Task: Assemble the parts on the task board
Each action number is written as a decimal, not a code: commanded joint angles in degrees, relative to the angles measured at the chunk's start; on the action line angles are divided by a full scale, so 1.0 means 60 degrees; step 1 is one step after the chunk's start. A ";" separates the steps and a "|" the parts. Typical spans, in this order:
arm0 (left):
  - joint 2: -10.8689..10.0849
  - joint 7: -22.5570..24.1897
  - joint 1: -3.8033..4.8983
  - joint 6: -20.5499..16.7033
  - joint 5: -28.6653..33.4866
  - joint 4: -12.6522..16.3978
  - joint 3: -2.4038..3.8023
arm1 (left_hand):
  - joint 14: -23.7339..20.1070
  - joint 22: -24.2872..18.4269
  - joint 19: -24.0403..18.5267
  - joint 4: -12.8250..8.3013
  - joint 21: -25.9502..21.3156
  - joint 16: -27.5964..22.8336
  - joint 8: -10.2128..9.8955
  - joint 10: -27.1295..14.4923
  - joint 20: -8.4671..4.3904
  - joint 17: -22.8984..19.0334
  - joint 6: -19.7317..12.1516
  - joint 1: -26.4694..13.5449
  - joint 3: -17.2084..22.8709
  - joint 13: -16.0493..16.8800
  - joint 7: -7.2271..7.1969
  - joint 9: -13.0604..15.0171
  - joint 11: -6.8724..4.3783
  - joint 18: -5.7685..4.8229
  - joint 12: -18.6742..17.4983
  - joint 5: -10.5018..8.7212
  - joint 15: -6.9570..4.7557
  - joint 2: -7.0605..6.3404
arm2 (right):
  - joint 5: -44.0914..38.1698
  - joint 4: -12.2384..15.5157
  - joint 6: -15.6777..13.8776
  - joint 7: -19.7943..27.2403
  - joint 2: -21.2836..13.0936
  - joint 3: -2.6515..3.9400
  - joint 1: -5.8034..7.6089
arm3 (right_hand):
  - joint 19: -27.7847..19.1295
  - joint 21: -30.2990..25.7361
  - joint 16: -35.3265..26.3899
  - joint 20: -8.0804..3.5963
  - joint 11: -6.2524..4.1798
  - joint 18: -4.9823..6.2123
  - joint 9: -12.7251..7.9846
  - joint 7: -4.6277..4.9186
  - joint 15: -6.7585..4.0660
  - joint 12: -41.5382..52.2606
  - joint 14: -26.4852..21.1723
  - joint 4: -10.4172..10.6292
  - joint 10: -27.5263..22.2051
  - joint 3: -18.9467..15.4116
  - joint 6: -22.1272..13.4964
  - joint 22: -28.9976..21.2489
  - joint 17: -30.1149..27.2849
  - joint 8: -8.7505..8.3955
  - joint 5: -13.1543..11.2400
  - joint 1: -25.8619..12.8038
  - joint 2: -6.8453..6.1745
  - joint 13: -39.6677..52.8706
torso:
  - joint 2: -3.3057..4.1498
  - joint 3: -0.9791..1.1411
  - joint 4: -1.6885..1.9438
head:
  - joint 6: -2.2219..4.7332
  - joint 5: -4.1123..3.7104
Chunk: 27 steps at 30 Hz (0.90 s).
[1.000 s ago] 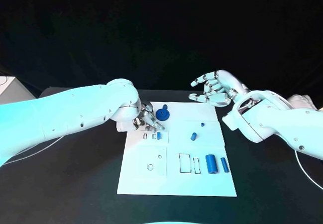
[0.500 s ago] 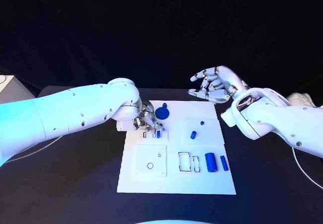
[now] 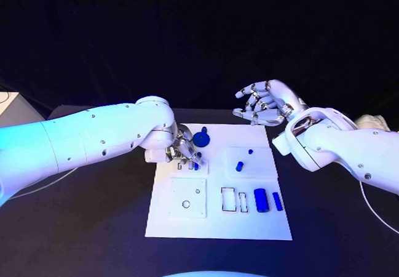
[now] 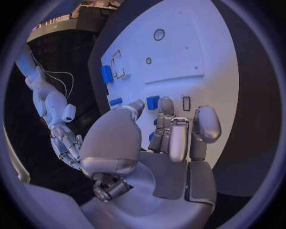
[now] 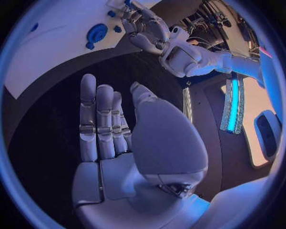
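We see the left hand (image 3: 183,151) above the white board (image 3: 249,230), fingers curled, grip unclear; the right hand (image 3: 265,102) hovers empty, fingers apart.

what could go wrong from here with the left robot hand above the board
1. The left robot hand has its fingers above the small blue parts at the board's slots; a slight slip could knock one out of place.
2. The blue round part lies right beside that hand, so a sideways move might nudge it.
3. The task board looks unclamped on the table; pressing may shift it.

The right robot hand hovers beyond the board, holding nothing.
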 commanded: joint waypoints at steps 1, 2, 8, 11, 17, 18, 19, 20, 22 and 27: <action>0.0024 -0.0011 0.0005 0.0231 0.0130 0.0052 0.0002 | 0.0231 0.0012 0.0016 -0.0008 0.0068 0.0061 0.0070 0.0027 0.0003 0.0747 -0.0010 0.0157 0.0154 0.0021 -0.0036 0.0042 -0.0049 -0.0059 0.0056 -0.0002 -0.0027 -0.0006 | 0.0062 -0.0013 -0.0050 0.0131 0.0027 0.0004 0.0001 | 0.0083 -0.0084 -0.0094 0.0012 0.0026 0.0114 0.0002 0.0022 0.0010 -0.0059 0.0018 0.0006 -0.0075 0.0053 -0.0087 -0.0078 -0.0010 0.0040 0.0035 0.0079 -0.0013 -0.0057 | 0.0006 -0.0002 0.0005 | -0.0007 -0.0003; 0.0021 -0.0011 0.0005 0.0220 0.0137 0.0059 0.0002 | 0.0235 0.0019 0.0017 -0.0018 0.0074 0.0064 0.0077 0.0030 -0.0001 0.0753 -0.0005 0.0214 0.0227 0.0018 -0.0046 0.0064 -0.0059 -0.0059 0.0057 -0.0003 -0.0035 0.0010 | 0.0065 -0.0019 -0.0045 0.0125 0.0033 0.0004 0.0001 | 0.0095 -0.0110 -0.0125 0.0012 0.0027 0.0114 0.0002 0.0023 0.0011 -0.0063 0.0023 0.0006 -0.0077 0.0056 -0.0093 -0.0105 -0.0010 0.0044 0.0036 0.0082 -0.0011 -0.0076 | 0.0006 -0.0001 0.0005 | -0.0011 -0.0002; 0.0003 -0.0001 0.0005 0.0062 0.0193 0.0080 0.0002 | 0.0253 0.0051 0.0014 -0.0152 0.0100 0.0078 0.0089 0.0048 -0.0041 0.0792 -0.0042 0.0686 0.0968 0.0011 -0.0106 0.0226 -0.0120 -0.0062 0.0053 -0.0001 -0.0091 0.0080 | 0.0072 -0.0054 -0.0019 0.0099 0.0058 0.0002 -0.0003 | 0.0122 -0.0182 -0.0208 0.0015 0.0032 0.0114 0.0001 0.0028 0.0015 -0.0076 0.0035 0.0007 -0.0091 0.0064 -0.0111 -0.0175 -0.0008 0.0054 0.0038 0.0084 -0.0008 -0.0127 | 0.0012 0.0003 -0.0003 | -0.0018 0.0004; -0.0003 0.0003 0.0005 -0.0010 0.0241 0.0075 0.0002 | 0.0265 0.0078 0.0024 -0.0260 0.0118 0.0085 0.0109 0.0079 -0.0062 0.0813 -0.0053 0.0857 0.1463 0.0018 -0.0132 0.0325 -0.0144 -0.0067 0.0058 0.0001 -0.0116 0.0071 | 0.0073 -0.0071 -0.0008 0.0092 0.0067 0.0002 -0.0005 | 0.0139 -0.0230 -0.0265 0.0017 0.0035 0.0113 0.0001 0.0031 0.0018 -0.0085 0.0041 0.0004 -0.0102 0.0072 -0.0121 -0.0223 -0.0006 0.0061 0.0044 0.0090 -0.0008 -0.0161 | 0.0012 0.0001 -0.0001 | -0.0026 0.0000; -0.0007 0.0007 0.0006 -0.0093 0.0280 0.0050 0.0002 | 0.0290 0.0115 0.0035 -0.0569 0.0145 0.0098 0.0179 0.0140 -0.0089 0.0859 -0.0099 0.0854 0.2600 -0.0012 -0.0148 0.0579 -0.0162 -0.0073 0.0044 0.0000 -0.0137 -0.0072 | 0.0074 -0.0097 0.0021 0.0075 0.0080 0.0000 -0.0010 | 0.0156 -0.0294 -0.0341 0.0021 0.0040 0.0112 0.0001 0.0035 0.0022 -0.0101 0.0045 0.0005 -0.0119 0.0080 -0.0131 -0.0285 -0.0004 0.0072 0.0052 0.0091 -0.0009 -0.0208 | 0.0008 0.0001 0.0003 | -0.0045 0.0013; -0.0007 0.0007 0.0006 -0.0103 0.0291 0.0047 0.0002 | 0.0301 0.0139 0.0051 -0.0698 0.0158 0.0106 0.0212 0.0167 -0.0094 0.0881 -0.0107 0.0880 0.2841 0.0004 -0.0162 0.0642 -0.0176 -0.0077 0.0055 0.0002 -0.0151 -0.0075 | 0.0074 -0.0100 0.0026 0.0073 0.0083 0.0000 -0.0012 | 0.0163 -0.0315 -0.0367 0.0022 0.0041 0.0112 0.0001 0.0036 0.0024 -0.0107 0.0045 0.0006 -0.0123 0.0082 -0.0133 -0.0305 -0.0003 0.0077 0.0054 0.0090 -0.0010 -0.0224 | 0.0008 0.0003 0.0001 | -0.0042 0.0012; -0.0008 0.0008 0.0006 -0.0118 0.0313 0.0043 0.0002 | 0.0305 0.0149 0.0055 -0.0799 0.0165 0.0107 0.0247 0.0186 -0.0100 0.0887 -0.0121 0.0831 0.3070 0.0004 -0.0160 0.0715 -0.0177 -0.0079 0.0056 0.0000 -0.0152 -0.0094 | 0.0074 -0.0105 0.0034 0.0068 0.0086 -0.0001 -0.0014 | 0.0168 -0.0334 -0.0389 0.0023 0.0043 0.0112 0.0001 0.0037 0.0026 -0.0110 0.0047 0.0005 -0.0127 0.0084 -0.0137 -0.0323 -0.0002 0.0080 0.0056 0.0091 -0.0010 -0.0237 | 0.0006 0.0005 0.0000 | -0.0049 0.0012; -0.0010 0.0010 0.0006 -0.0132 0.0339 0.0041 0.0002 | 0.0309 0.0146 0.0051 -0.0863 0.0164 0.0110 0.0268 0.0193 -0.0101 0.0896 -0.0129 0.0804 0.3198 -0.0002 -0.0164 0.0757 -0.0180 -0.0078 0.0053 0.0001 -0.0154 -0.0105 | 0.0074 -0.0109 0.0041 0.0063 0.0088 -0.0001 -0.0015 | 0.0168 -0.0334 -0.0389 0.0023 0.0043 0.0112 0.0001 0.0037 0.0026 -0.0110 0.0047 0.0005 -0.0127 0.0084 -0.0137 -0.0323 -0.0002 0.0080 0.0056 0.0091 -0.0010 -0.0237 | 0.0006 0.0004 0.0002 | -0.0052 0.0011; -0.0019 0.0019 0.0006 -0.0187 0.0425 0.0040 0.0002 | 0.0325 0.0164 0.0059 -0.1171 0.0176 0.0121 0.0356 0.0229 -0.0111 0.0930 -0.0163 0.0779 0.3689 0.0004 -0.0173 0.0917 -0.0194 -0.0081 0.0052 0.0005 -0.0172 -0.0122 | 0.0074 -0.0119 0.0062 0.0048 0.0092 -0.0002 -0.0019 | 0.0175 -0.0354 -0.0414 0.0024 0.0044 0.0112 0.0001 0.0039 0.0027 -0.0115 0.0048 0.0004 -0.0132 0.0088 -0.0140 -0.0344 0.0000 0.0083 0.0063 0.0093 -0.0010 -0.0253 | 0.0006 0.0005 0.0003 | -0.0051 0.0012; -0.0095 0.0086 0.0006 -0.0425 0.0644 0.0078 0.0004 | 0.0394 0.0239 0.0106 -0.1831 0.0227 0.0166 0.0596 0.0421 -0.0123 0.1060 -0.0177 0.0425 0.4699 0.0095 -0.0178 0.1337 -0.0226 -0.0093 0.0126 0.0009 -0.0182 -0.0171 | 0.0073 -0.0139 0.0113 0.0016 0.0099 -0.0005 -0.0029 | 0.0195 -0.0427 -0.0502 0.0028 0.0049 0.0111 0.0000 0.0044 0.0031 -0.0130 0.0053 0.0002 -0.0150 0.0101 -0.0156 -0.0415 0.0005 0.0094 0.0111 0.0104 -0.0016 -0.0305 | 0.0004 0.0005 -0.0009 | -0.0057 0.0030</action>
